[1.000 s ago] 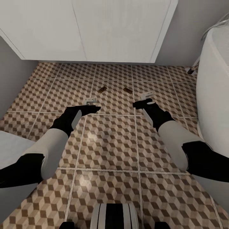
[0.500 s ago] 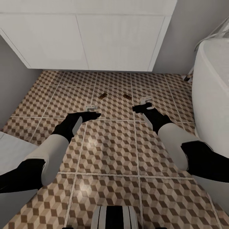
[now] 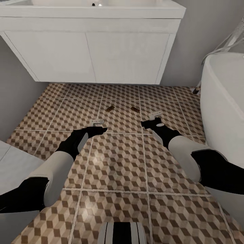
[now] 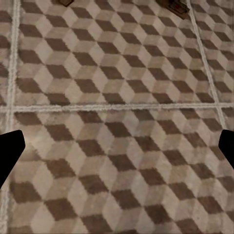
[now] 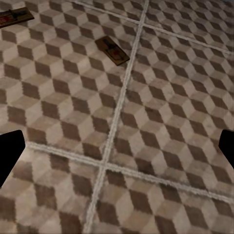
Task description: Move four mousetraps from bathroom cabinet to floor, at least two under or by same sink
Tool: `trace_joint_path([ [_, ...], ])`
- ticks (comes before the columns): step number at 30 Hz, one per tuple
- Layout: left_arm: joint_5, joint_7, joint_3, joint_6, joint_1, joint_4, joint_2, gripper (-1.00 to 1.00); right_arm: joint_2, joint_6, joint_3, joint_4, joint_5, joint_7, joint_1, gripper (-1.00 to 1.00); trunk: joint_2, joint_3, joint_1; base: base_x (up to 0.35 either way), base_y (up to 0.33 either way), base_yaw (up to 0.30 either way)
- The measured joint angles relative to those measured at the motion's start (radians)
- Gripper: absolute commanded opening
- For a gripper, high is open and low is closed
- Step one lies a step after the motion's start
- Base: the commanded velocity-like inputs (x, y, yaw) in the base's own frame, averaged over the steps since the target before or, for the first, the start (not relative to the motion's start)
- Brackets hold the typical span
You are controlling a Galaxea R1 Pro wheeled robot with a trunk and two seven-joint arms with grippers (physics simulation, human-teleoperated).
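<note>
From my head camera the two mousetraps [image 3: 109,108] at twelve o'clock are too small for me to read their metal parts. The sink [image 3: 91,8] is cut by the top edge, the bathtub [image 3: 222,101] at three o'clock by the right edge. In my left wrist view both traps are clipped at the frame edge.

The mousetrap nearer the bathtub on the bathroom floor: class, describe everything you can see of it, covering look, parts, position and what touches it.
The mousetrap is a tiny flat dark-brown rectangular plate, wood-like, with thin metal parts and a reddish spot on top, seen closer in the right wrist view. It lies flat and skewed to the grout lines on the patterned floor, in front of the white sink cabinet, not under it. Only the floor touches it. A second mousetrap lies apart beside it. The right tool hovers nearby, open and empty.
</note>
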Motion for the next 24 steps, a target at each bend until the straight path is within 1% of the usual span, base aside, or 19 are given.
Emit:
trace_joint_path([
  [5,0.000,0.000,0.000,-0.012,0.023,0.009,0.002,1.00,-0.003,-0.041,-0.001,0.027,0.001,0.001,0.017,1.00,0.001,0.019,-0.002,0.000,0.000,0.000],
  [10,-0.001,0.000,0.000,-0.016,0.057,0.020,0.003,1.00,-0.005,-0.074,-0.002,0.035,0.001,0.001,0.072,1.00,0.002,0.039,-0.004,0.000,0.000,0.000],
  [15,-0.002,0.000,0.000,-0.026,0.085,0.024,0.003,1.00,-0.007,-0.095,-0.002,0.036,0.001,0.001,0.102,1.00,0.004,0.058,-0.007,0.000,0.000,0.000],
  [20,-0.002,0.000,0.000,-0.076,0.108,0.041,0.003,1.00,-0.007,-0.120,-0.002,0.036,0.001,0.001,0.137,1.00,0.005,0.077,-0.009,0.000,0.000,0.000],
  [22,-0.003,0.000,0.000,-0.122,0.116,0.073,0.004,1.00,-0.007,-0.140,-0.002,0.036,0.001,0.000,0.160,1.00,0.005,0.085,-0.010,0.000,0.000,0.000],
  [23,-0.004,0.001,0.000,-0.153,0.120,0.123,0.007,1.00,-0.007,-0.162,-0.002,0.036,0.001,0.000,0.187,1.00,0.006,0.089,-0.010,0.000,0.000,0.000],
  [24,-0.003,0.001,0.000,-0.157,0.120,0.134,0.009,1.00,-0.007,-0.167,-0.002,0.036,0.001,0.000,0.195,1.00,0.006,0.093,-0.011,0.000,0.000,0.000],
])
